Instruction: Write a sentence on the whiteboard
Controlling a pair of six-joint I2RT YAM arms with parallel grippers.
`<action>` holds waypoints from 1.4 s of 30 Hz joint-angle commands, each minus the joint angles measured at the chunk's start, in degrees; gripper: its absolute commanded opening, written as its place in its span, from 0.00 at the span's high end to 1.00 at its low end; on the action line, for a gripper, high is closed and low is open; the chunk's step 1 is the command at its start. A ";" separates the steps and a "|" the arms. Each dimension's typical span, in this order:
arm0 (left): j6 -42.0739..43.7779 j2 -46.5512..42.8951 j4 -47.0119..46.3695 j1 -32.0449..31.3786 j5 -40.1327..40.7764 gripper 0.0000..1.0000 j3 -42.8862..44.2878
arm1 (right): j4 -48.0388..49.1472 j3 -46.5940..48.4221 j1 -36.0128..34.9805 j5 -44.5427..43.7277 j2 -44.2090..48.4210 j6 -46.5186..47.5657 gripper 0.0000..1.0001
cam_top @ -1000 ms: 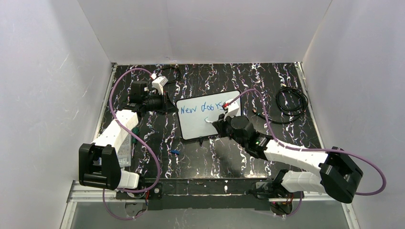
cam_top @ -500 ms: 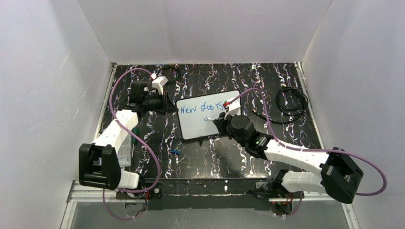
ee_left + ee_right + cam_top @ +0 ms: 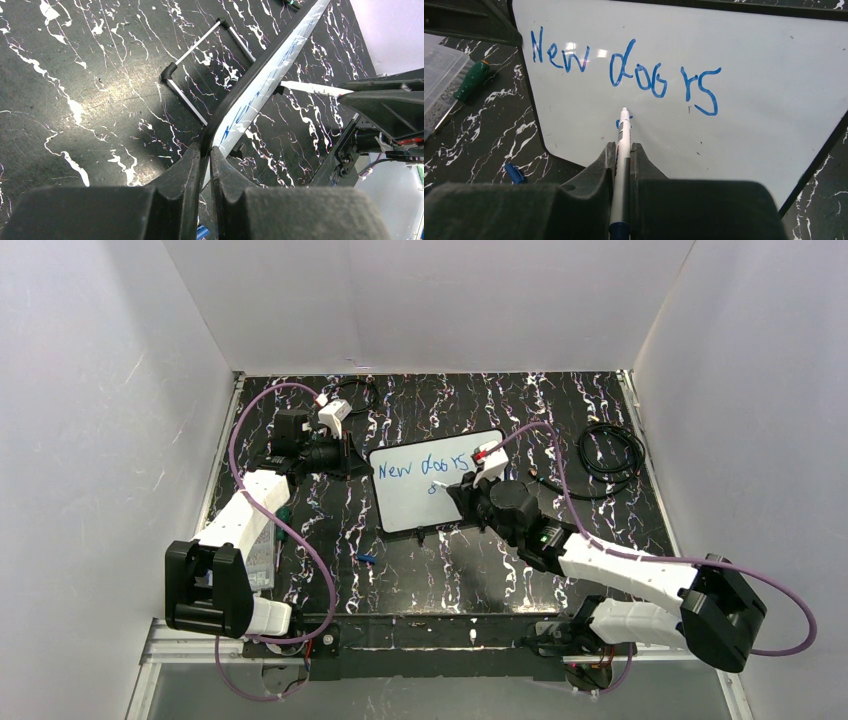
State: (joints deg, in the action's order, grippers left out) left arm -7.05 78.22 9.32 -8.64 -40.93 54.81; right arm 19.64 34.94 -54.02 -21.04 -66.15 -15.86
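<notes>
Between left jaws — whiteboard (image 3: 263,85) edge, clamped | right jaws clamped on marker (image 3: 623,145) — tip at whiteboard under sentence (image 3: 624,70)

Table (image 3: 420,575): black top veined with white.
Middle: whiteboard (image 3: 415,502).
Just in front of the board: small blue cap (image 3: 367,560).
Right side: coiled black cable (image 3: 610,452).
Left side: green-handled screwdriver (image 3: 471,80), clear plastic box (image 3: 436,62).

Blue sentence (image 3: 624,70), white whiteboard (image 3: 764,100), black white-veined table (image 3: 440,565).
</notes>
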 commanded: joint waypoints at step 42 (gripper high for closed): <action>0.22 -2.35 0.17 -0.59 -1.61 1.00 0.12 | -0.31 -1.35 -0.12 -5.88 5.31 -2.15 0.99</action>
State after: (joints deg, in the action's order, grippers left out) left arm -7.05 78.19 9.30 -8.75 -40.93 54.81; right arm 13.41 31.35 -54.13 -22.70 -60.73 -19.40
